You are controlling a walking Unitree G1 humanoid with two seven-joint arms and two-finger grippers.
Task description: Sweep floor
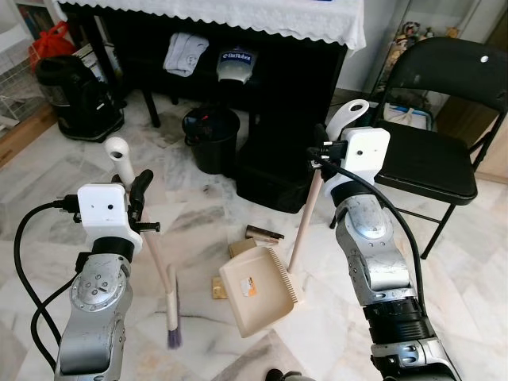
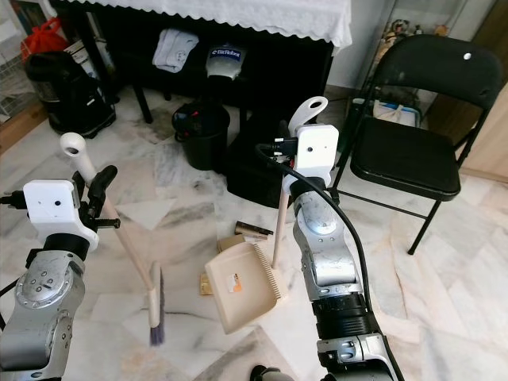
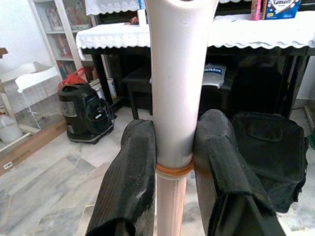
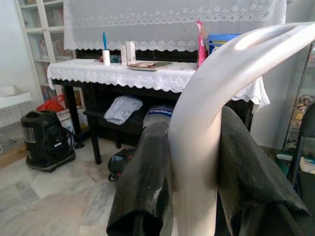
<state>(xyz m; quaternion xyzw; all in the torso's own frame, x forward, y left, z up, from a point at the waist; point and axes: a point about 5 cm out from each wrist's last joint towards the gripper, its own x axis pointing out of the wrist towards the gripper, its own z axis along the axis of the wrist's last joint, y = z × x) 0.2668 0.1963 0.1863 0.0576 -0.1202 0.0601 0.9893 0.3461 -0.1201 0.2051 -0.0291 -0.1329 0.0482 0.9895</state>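
Left eye view showed my left gripper (image 1: 141,198) clamped on the broom (image 1: 163,278), right gripper (image 1: 324,155) clamped on the dustpan (image 1: 258,290), its mouth angled toward the debris (image 1: 255,236) for collecting.

cream broom (image 1: 151,246) tilted, bristles on marble floor (image 1: 444,278), beige dustpan (image 1: 258,287) beside it

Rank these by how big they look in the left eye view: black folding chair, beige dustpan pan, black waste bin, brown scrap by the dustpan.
1. Black folding chair
2. Beige dustpan pan
3. Black waste bin, though it stands farther off, so that order is unsure
4. Brown scrap
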